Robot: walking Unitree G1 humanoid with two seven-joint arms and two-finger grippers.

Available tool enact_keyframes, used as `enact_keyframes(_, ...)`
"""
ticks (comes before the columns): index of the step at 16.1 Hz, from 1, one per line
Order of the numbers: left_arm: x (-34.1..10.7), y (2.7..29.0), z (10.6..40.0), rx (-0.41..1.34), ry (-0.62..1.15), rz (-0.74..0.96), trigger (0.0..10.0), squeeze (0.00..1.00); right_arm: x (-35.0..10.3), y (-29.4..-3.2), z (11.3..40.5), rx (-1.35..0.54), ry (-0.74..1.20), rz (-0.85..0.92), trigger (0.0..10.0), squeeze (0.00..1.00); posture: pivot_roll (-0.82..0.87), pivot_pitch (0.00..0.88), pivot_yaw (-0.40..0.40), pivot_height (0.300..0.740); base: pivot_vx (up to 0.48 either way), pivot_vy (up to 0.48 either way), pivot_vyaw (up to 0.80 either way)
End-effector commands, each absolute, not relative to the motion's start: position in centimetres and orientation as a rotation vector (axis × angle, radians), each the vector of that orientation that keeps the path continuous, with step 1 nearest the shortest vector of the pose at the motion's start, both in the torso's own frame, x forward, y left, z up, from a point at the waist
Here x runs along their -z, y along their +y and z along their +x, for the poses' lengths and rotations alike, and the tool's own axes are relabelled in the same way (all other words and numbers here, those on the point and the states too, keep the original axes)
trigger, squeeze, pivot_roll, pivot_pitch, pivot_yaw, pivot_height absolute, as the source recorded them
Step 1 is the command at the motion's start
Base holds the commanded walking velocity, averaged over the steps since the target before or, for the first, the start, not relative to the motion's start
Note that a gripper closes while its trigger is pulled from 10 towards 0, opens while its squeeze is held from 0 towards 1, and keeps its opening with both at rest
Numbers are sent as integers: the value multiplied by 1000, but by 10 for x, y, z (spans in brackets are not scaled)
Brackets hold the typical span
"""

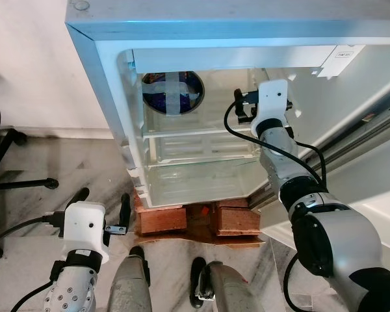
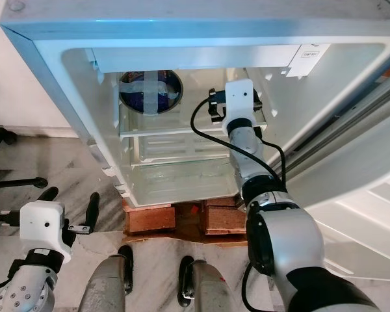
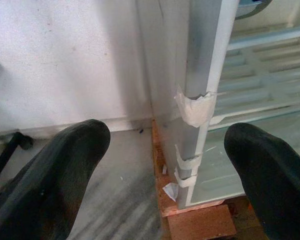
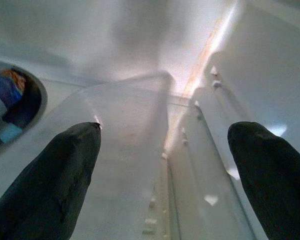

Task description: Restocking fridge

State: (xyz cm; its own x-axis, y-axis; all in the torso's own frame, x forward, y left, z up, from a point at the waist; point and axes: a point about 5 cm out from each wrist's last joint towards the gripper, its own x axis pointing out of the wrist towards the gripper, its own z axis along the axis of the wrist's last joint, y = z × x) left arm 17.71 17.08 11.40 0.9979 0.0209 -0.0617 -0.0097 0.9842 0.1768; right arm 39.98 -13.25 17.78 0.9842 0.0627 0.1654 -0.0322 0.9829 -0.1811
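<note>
Fridge (image 1: 104, 78) stands open on bricks (image 1: 161, 218). One taped round container (image 1: 172, 92) sits on the upper shelf. Right gripper (image 4: 165, 165) reaches inside, fingers apart, empty; left gripper (image 1: 104, 205) hangs open, empty. Restocking appears barely begun.

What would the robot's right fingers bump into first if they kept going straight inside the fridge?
Probably the clear plastic container standing on the shelf. The right gripper points with open fingers towards it; depth is hard to judge.
</note>
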Motion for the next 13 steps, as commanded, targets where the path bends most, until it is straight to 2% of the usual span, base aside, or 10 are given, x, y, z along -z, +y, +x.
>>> enact_keyframes(1, -105, 171, 173, -15, 107, 170, 10000, 0, -170, -136, 398, -58, -137, -173, 10000, 1000, 356, 300, -120, 740, 0, 0, 0)
enact_keyframes(4, -103, 170, 175, -12, 117, 168, 10000, 0, -163, -135, 399, -113, -63, 3, 10000, 1000, 353, 296, -116, 740, 0, 0, 0)
enact_keyframes(7, -103, 171, 177, -12, 118, 168, 10000, 0, -164, -139, 397, -134, -101, -79, 10000, 1000, 346, 293, -113, 740, 0, 0, 0)
enact_keyframes(13, -104, 166, 190, 4, 82, 160, 10000, 0, -195, -142, 393, -211, -342, -149, 10000, 1000, 306, 263, -102, 740, 0, 0, 0)
